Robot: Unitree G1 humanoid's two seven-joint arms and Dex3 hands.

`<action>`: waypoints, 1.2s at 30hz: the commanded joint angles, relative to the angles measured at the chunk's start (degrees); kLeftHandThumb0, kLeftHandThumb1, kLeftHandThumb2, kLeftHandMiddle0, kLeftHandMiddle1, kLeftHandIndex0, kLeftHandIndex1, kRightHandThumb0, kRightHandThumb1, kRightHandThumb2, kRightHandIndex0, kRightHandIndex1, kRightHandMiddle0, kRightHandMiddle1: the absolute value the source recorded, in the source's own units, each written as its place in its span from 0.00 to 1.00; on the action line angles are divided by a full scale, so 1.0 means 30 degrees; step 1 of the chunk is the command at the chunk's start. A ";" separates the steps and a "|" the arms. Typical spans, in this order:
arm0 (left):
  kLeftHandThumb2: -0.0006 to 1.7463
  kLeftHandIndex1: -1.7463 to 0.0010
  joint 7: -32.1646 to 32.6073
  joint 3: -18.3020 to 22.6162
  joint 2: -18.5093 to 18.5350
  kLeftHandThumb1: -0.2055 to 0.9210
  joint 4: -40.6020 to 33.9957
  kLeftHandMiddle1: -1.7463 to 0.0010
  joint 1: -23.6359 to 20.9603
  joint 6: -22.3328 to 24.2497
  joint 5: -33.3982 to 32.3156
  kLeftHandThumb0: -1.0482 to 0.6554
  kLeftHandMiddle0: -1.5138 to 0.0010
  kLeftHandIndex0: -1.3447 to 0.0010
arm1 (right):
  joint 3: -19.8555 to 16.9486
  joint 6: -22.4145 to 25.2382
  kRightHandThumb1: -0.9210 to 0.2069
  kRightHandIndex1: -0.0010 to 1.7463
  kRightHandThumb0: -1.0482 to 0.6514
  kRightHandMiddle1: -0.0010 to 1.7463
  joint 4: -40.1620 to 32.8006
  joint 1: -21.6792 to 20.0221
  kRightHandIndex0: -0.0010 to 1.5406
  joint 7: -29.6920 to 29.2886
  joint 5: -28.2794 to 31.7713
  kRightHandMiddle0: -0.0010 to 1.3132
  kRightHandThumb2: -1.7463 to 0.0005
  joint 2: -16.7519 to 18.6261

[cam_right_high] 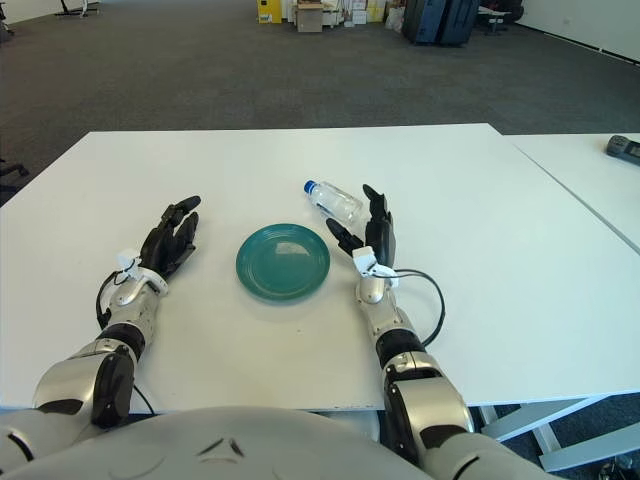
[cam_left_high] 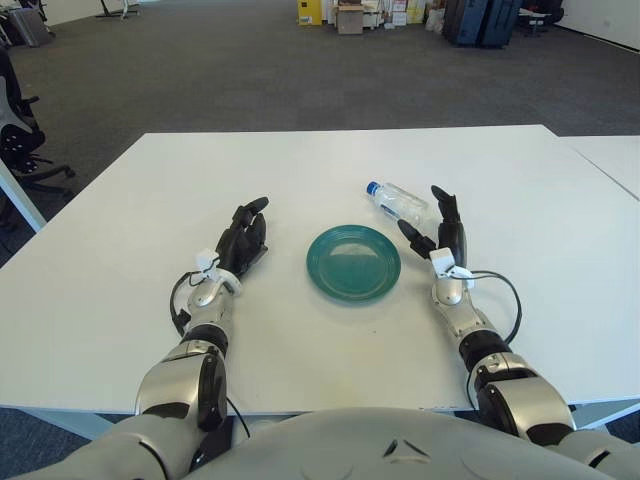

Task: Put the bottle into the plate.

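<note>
A clear plastic bottle (cam_left_high: 398,202) with a blue cap lies on its side on the white table, just beyond the right rim of a round teal plate (cam_left_high: 353,262). My right hand (cam_left_high: 440,228) is open, fingers spread, right of the plate and just right of the bottle, apart from it. My left hand (cam_left_high: 245,235) is open above the table left of the plate. The bottle (cam_right_high: 334,200) and plate (cam_right_high: 283,261) also show in the right eye view.
The white table (cam_left_high: 150,200) spans the view; a second table (cam_right_high: 590,180) adjoins on the right with a dark object (cam_right_high: 624,148) on it. Office chairs (cam_left_high: 20,130) stand at the far left, boxes and cases on the carpet far behind.
</note>
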 commanded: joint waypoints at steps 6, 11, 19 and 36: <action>0.37 0.50 0.0174 -0.0083 -0.0401 1.00 0.0657 0.99 0.0382 0.0821 0.0051 0.21 0.63 0.99 | 0.1919 0.2371 0.00 0.02 0.01 0.09 0.3103 -0.4071 0.03 -0.0808 -0.1562 0.00 0.74 -0.0727; 0.36 0.50 0.0192 -0.0079 -0.0423 1.00 0.0662 0.99 0.0332 0.0776 0.0063 0.21 0.63 0.99 | 0.2726 0.3394 0.00 0.01 0.00 0.07 0.4395 -0.5442 0.01 -0.0301 -0.1671 0.00 0.73 -0.0652; 0.36 0.50 0.0340 -0.0100 -0.0517 1.00 0.0577 0.99 0.0305 0.0563 0.0103 0.22 0.63 0.99 | 0.3833 0.5210 0.00 0.00 0.00 0.05 0.6016 -0.7151 0.00 0.0759 -0.1670 0.00 0.75 -0.0157; 0.35 0.50 0.0073 -0.0023 -0.0773 1.00 0.0419 0.99 0.0328 0.0310 -0.0103 0.22 0.62 0.98 | 0.5378 0.7265 0.00 0.01 0.00 0.05 0.7476 -0.8851 0.03 0.3601 -0.1646 0.01 0.78 0.0085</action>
